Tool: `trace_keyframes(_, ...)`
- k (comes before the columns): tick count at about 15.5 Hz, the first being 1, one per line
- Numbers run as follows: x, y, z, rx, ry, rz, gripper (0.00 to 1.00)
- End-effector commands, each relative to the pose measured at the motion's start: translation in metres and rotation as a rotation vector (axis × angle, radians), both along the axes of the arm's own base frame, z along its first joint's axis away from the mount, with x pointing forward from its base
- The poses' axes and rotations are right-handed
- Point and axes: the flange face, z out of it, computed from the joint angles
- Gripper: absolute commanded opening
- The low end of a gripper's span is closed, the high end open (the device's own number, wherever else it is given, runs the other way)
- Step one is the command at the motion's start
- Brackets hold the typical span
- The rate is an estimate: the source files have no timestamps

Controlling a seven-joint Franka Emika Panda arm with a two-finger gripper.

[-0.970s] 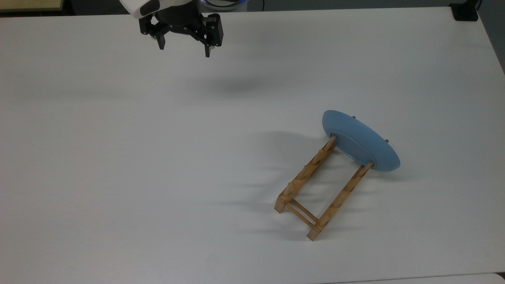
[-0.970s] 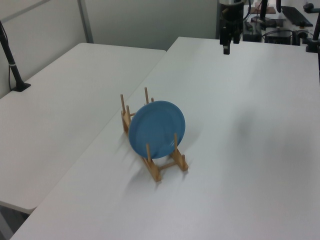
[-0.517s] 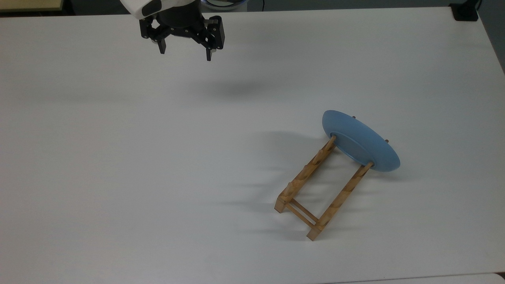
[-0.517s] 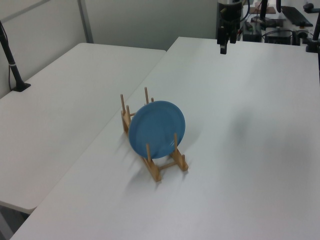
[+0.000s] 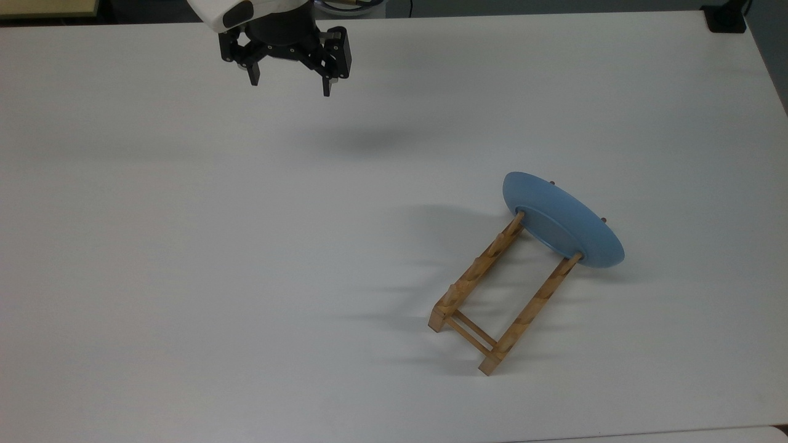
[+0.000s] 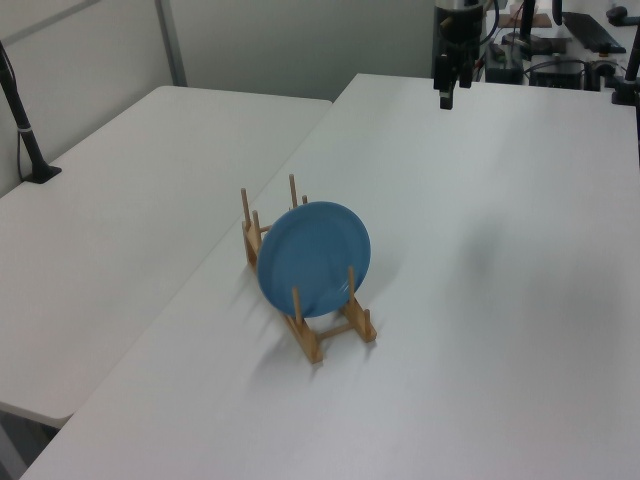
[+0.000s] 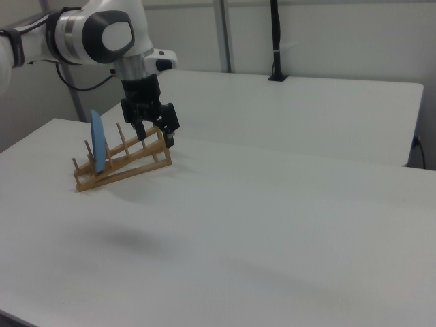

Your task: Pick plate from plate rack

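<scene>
There's the gripper [image 5: 289,86], up above the far side of the white table [image 5: 184,246], hanging at the upper left in the top view with its two black fingers [image 5: 326,86] spread wide apart and nothing between them. It floats clear of the tabletop, and a soft shadow lies on the table below and to the top view's right of it.

Well away from it, toward the top view's lower right, sits the plate rack [image 5: 492,295], light wood, two long notched rails joined by thin dowels at the near end. The plate [image 5: 563,221] stands on edge in the rack's far end, light blue, leaning a little, held between upright pegs.

In the left view the plate [image 6: 315,258] shows its round face, propped in the plate rack [image 6: 320,325], and the gripper [image 6: 445,98] is small at the top, well apart from it over the table [image 6: 500,300].

From the right view, the gripper [image 7: 155,135] hangs in front of the plate rack [image 7: 126,163], though I'd say that's overlap rather than contact. The plate [image 7: 99,142] is a thin blue sliver at the right view's left end of the rack, on the table [image 7: 272,225].
</scene>
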Motion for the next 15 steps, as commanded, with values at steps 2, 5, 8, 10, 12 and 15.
trace_keyframes(2, -0.001, 0.004, 0.002, 0.020, -0.014, 0.022, 1.00)
trace_keyframes(5, 0.000, 0.008, 0.003, 0.011, -0.020, 0.033, 1.00)
trace_keyframes(8, 0.004, 0.015, 0.007, 0.008, -0.049, 0.050, 1.00)
trace_keyframes(10, 0.011, 0.041, 0.028, 0.012, -0.127, 0.090, 1.00)
trace_keyframes(12, 0.012, 0.055, 0.033, 0.008, -0.144, 0.116, 1.00)
trace_keyframes(15, 0.014, 0.099, 0.056, 0.016, -0.243, 0.186, 0.98)
